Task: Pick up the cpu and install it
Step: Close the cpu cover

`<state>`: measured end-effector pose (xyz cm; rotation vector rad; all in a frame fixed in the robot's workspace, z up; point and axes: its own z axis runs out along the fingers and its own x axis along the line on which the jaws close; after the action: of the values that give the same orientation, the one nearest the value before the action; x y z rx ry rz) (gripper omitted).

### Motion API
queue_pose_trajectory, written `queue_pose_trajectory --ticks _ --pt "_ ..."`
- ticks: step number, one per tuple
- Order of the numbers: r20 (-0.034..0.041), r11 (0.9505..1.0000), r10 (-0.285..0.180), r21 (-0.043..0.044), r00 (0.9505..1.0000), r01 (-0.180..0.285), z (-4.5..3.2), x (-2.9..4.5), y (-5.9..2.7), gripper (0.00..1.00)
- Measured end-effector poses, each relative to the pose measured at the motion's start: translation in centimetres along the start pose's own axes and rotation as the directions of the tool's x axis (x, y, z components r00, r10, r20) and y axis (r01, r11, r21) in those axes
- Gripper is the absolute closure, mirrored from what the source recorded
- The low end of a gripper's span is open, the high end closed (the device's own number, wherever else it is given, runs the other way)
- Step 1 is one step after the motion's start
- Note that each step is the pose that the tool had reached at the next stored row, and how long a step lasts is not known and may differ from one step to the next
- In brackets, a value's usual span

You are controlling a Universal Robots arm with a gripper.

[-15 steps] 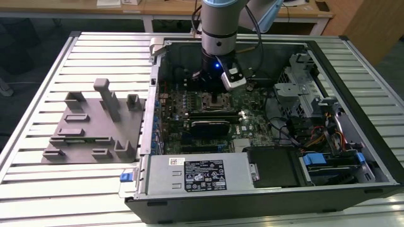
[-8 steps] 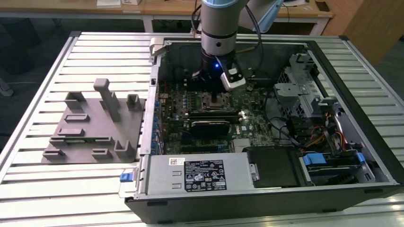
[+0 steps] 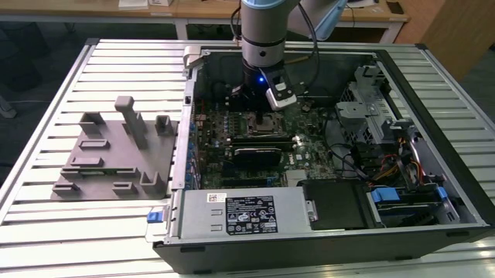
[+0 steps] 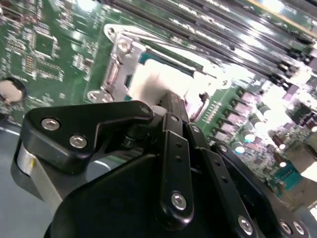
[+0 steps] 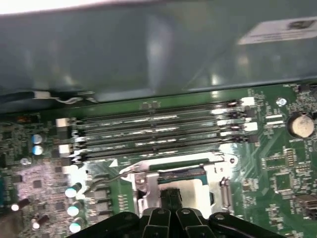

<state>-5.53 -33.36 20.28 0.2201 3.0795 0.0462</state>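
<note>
Inside the open computer case [image 3: 433, 174], toward its far side: gripper [image 5: 171, 199] with fingers drawn together just above the cpu [image 5: 194, 184], lying flat within the socket [image 5: 225, 191]. Light, stiff, probably fragile underneath; best held by opposite edges.

Grey fixture [image 3: 108, 147] beside open computer case [image 3: 309, 255].

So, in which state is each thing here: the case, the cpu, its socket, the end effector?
computer case: open, lying flat on the table.
cpu: flat in the socket, top showing.
socket: uncovered, holding the cpu.
end effector: low inside the case, at the cpu.
grey fixture: standing on the table beside the case.
</note>
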Motion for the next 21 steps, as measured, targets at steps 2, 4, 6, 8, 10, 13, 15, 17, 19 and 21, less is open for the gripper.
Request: queue_pose_trajectory --ticks 2,4,6,8,10,13,15,17,19,21 --pt "0.0006 1.0000 0.001 -0.0081 1.0000 -0.001 -0.02 0.37 -0.06 0.89" --pt "-0.0014 0.9998 0.001 -0.0213 1.0000 -0.001 -0.03 0.50 -0.10 0.89" --pt "-0.0027 0.9995 0.002 -0.0303 1.0000 -0.002 -0.03 0.53 -0.13 0.89" --pt "-0.0030 0.9994 0.002 -0.0333 1.0000 -0.002 -0.03 0.55 -0.17 0.89" --pt "-0.0032 0.9994 0.002 -0.0340 1.0000 -0.002 -0.04 0.58 -0.28 0.89" --pt "-0.0037 0.9993 0.002 -0.0372 1.0000 -0.002 -0.05 0.68 -0.47 0.89" --pt "-0.0050 0.9989 0.003 -0.0473 1.0000 -0.003 -0.06 0.84 -0.58 0.89" --pt "-0.0065 0.9984 0.003 -0.0565 1.0000 -0.003 -0.07 0.97 -0.70 0.89" --pt "-0.0074 0.9980 0.004 -0.0627 1.0000 -0.004 -0.06 1.01 -0.85 0.89" --pt "-0.0078 0.9978 0.004 -0.0659 1.0000 -0.004 -0.04 1.04 -1.04 0.89"
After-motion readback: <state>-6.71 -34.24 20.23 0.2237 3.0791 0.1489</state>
